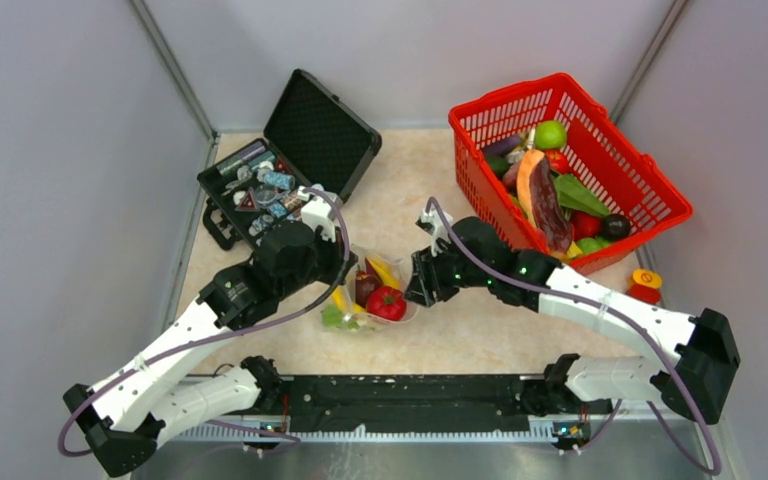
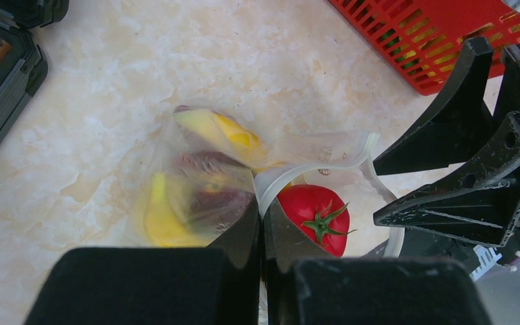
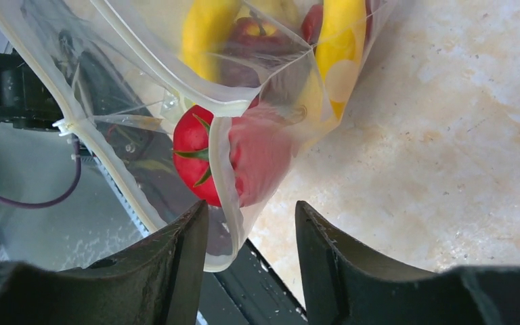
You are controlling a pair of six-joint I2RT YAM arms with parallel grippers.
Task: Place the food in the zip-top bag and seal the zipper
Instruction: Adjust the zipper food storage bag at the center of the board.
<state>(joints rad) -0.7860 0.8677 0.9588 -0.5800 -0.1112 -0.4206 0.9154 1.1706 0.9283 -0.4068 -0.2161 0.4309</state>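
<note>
The clear zip-top bag (image 1: 360, 300) lies between both arms with food inside: a red tomato (image 2: 315, 217), a yellow banana (image 3: 203, 34) and a dark purple piece (image 2: 210, 196). My left gripper (image 2: 263, 213) is shut on the bag's mouth, pinching the whitish zipper (image 2: 311, 166). From the other side, my right gripper (image 3: 250, 217) stands open around the opposite stretch of the zipper (image 3: 220, 162). That strip hangs between the fingers close to the left one, not pinched. The bag's mouth gapes open with the tomato (image 3: 193, 159) sitting at it.
A red mesh basket (image 1: 505, 95) with more toy food, including a green apple (image 1: 550, 135), stands at the back right. An open black case (image 1: 320, 130) of small parts sits at the back left. A small red and yellow object (image 1: 645, 285) lies by the basket's near corner.
</note>
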